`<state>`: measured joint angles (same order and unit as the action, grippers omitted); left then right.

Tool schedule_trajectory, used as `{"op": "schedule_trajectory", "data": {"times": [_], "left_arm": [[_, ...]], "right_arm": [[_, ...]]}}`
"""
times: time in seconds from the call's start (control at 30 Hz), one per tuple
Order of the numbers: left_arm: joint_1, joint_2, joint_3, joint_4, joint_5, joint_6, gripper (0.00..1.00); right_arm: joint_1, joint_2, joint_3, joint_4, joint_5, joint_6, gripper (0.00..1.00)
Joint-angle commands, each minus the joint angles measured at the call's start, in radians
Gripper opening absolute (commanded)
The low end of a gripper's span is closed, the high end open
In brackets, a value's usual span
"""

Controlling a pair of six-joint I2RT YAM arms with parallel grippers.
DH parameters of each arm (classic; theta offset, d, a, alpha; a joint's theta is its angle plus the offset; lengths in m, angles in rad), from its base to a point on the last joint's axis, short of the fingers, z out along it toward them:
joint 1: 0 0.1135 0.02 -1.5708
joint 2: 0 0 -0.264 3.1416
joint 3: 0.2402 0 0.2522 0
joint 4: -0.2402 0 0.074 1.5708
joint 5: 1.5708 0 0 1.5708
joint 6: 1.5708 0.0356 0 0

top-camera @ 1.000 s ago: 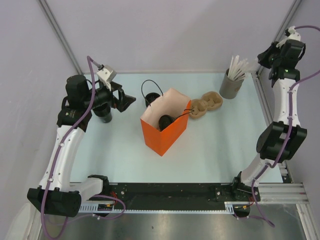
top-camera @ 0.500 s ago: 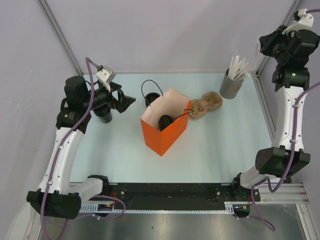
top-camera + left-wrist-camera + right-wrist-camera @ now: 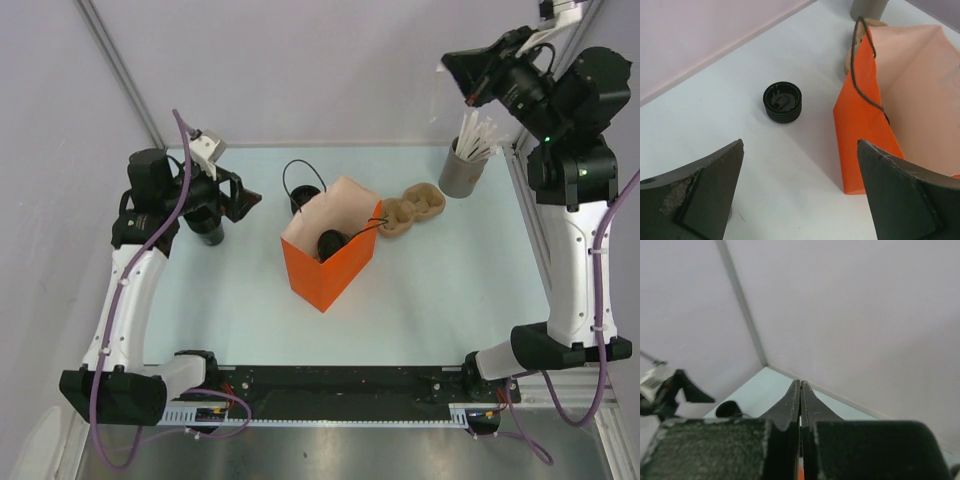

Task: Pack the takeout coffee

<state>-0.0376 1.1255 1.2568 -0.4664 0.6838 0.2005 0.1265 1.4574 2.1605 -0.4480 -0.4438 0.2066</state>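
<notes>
The orange bag point(image 3: 328, 262) stands open mid-table. A small black round thing point(image 3: 330, 243) lies inside it, apparently the lidded takeout coffee. In the left wrist view the bag point(image 3: 890, 125) shows at right, and the coffee is hidden there. My left gripper point(image 3: 243, 201) is open and empty, left of the bag, above the table; its jaws stand wide apart in its wrist view point(image 3: 800, 150). My right gripper point(image 3: 457, 70) is shut on a thin white stick, raised high at the back right; its wrist view point(image 3: 800, 385) shows the jaws pressed together, facing the far left corner.
An all-black lidless cup point(image 3: 303, 196) stands just behind the bag, also in the left wrist view point(image 3: 783, 102). Another black cup point(image 3: 208, 230) stands by my left wrist. A brown cardboard carrier point(image 3: 412, 208) and a grey tub of white sticks point(image 3: 463, 168) stand at the back right.
My right arm has swung its wrist up and to the left, so the shut gripper now points left high above the tub. My left gripper has drawn back slightly to the left.
</notes>
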Motion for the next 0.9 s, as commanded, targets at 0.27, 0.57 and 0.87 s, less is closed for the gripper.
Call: {"op": "schedule_trajectory", "data": {"times": [0.27,0.57,0.87], "left_arm": [[0.013,0.01,0.073,-0.129,0.026,0.096,1.0],[0.015,0.0,0.067,-0.159,0.016,0.111,1.0],[0.016,-0.012,0.061,-0.16,0.013,0.111,1.0]], "right_arm": [[0.239,0.055,0.045,-0.044,-0.263,-0.024,0.0],[0.393,0.067,-0.028,-0.107,-0.338,-0.096,0.0],[0.518,0.07,-0.067,-0.205,-0.323,-0.205,0.0]]}}
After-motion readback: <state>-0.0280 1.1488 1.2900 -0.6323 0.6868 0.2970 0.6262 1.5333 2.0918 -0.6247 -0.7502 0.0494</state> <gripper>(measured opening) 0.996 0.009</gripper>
